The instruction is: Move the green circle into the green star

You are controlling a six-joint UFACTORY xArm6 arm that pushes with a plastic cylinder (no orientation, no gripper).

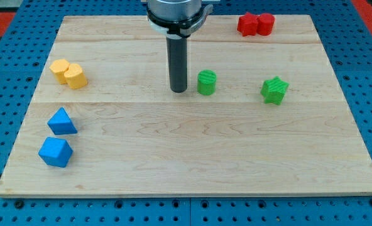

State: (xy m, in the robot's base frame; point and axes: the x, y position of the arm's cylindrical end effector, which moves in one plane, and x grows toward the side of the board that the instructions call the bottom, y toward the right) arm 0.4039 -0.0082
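Note:
The green circle [206,82] stands on the wooden board a little above its middle. The green star [274,90] sits to the view's right of it, with a clear gap between them. My tip [178,90] rests on the board just to the view's left of the green circle, a small gap away and not touching it. The rod rises straight up to the arm's mount at the view's top.
Two red blocks [256,24] sit touching at the view's top right. Two yellow blocks [68,73] sit touching at the left. A blue triangle [61,121] and a blue cube-like block [54,152] lie at the lower left. The board's edge [186,193] borders a blue perforated table.

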